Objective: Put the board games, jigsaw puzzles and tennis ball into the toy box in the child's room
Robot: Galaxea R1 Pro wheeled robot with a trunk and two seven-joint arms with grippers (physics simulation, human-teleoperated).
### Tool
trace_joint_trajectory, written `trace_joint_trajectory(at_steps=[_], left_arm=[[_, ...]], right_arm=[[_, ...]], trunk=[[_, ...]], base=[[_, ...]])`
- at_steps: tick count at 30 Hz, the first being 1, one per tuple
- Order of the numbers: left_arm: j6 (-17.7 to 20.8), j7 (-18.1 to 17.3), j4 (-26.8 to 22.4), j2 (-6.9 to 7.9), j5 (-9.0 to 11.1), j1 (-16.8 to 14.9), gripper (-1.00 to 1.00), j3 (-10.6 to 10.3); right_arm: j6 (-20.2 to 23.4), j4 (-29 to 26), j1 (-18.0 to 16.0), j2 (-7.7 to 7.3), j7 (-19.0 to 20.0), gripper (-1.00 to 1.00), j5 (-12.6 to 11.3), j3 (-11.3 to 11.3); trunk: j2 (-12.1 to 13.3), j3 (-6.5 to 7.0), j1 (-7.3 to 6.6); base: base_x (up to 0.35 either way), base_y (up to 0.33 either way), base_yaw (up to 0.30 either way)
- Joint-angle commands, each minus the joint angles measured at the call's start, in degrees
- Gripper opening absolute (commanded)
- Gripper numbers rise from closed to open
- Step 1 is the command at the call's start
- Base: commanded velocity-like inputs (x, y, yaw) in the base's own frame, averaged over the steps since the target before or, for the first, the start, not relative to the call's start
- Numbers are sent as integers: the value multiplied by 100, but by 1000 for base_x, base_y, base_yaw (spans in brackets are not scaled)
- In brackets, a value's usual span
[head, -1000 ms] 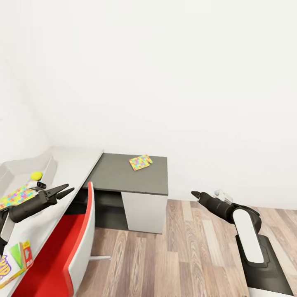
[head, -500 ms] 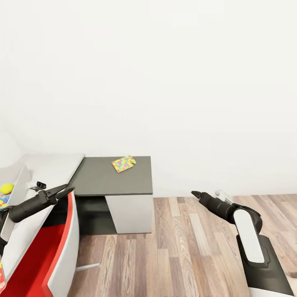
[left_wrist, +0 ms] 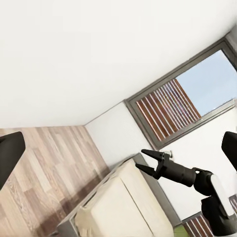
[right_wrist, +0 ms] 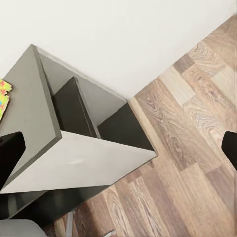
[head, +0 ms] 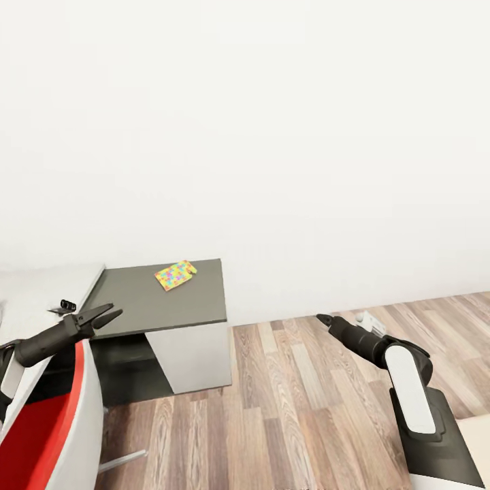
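Observation:
One jigsaw puzzle (head: pixel 175 275), a thin multicoloured square, lies on the dark grey lower shelf section (head: pixel 136 306) of the table; its corner also shows in the right wrist view (right_wrist: pixel 4 96). The pale desk top (head: pixel 41 289) is at far left. My left gripper (head: pixel 112 312) hovers open and empty over the desk's edge, left of the puzzle. My right gripper (head: pixel 320 317) is held open and empty over the wood floor, well to the right of the shelf, and shows in the left wrist view (left_wrist: pixel 139 159). The toy box, tennis ball and board games are out of view.
A red-and-white swivel chair (head: pixel 47 422) stands at lower left against the desk. A small black object (head: pixel 67 304) is part of my left arm. Wood-plank floor (head: pixel 292 408) stretches right of the shelf. The left wrist view shows the cream bed (left_wrist: pixel 123 207) and a window (left_wrist: pixel 182 108).
The whole head view has swung to the right: desk, shelf and puzzle slid left, and the toy box, ball and carton left the picture. Both arms keep their pose.

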Motion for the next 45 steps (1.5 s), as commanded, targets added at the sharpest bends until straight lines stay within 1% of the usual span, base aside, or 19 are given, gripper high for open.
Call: trace_joint_trajectory(at_steps=[1, 8, 14, 29, 36, 40, 42, 45], left_arm=[[61, -24, -2, 2, -4, -3, 100, 2], [61, -10, -2, 2, -12, -3, 100, 2], [61, 23, -2, -8, -17, -1, 100, 2], [86, 98, -7, -22, -35, -2, 100, -30], [87, 363, -15, -25, -31, -6, 100, -23], [89, 415, -30, -35, -32, -20, 100, -23], [109, 522, -39, -47, -63, -53, 100, -37], [148, 855, -83, -61, -100, -86, 100, -50]], right_arm=[[15, -4, -7, 0, -54, 100, -55, 1], [12, -8, -7, 0, -54, 100, -52, 4], [12, -29, -7, 2, -58, 100, -52, 45], [9, -22, -7, 9, -62, 100, -46, 57], [4, -16, -7, 8, -62, 100, -42, 57], [3, -11, -7, 5, -62, 100, -41, 57], [5, -7, -7, 3, -62, 100, -41, 57], [6, -5, -7, 1, -62, 100, -41, 57]], trunk=[[-12, -11, 3], [-12, -11, 3], [-12, -11, 3], [-12, -13, 3], [-12, -33, 3], [-12, -55, 3], [-12, -67, 3], [-12, -86, 3]], base=[[0, 0, -261], [0, 0, -119], [0, 0, -12], [0, 0, 0], [0, 0, 75], [0, 0, 165], [0, 0, 186], [0, 0, 194]])
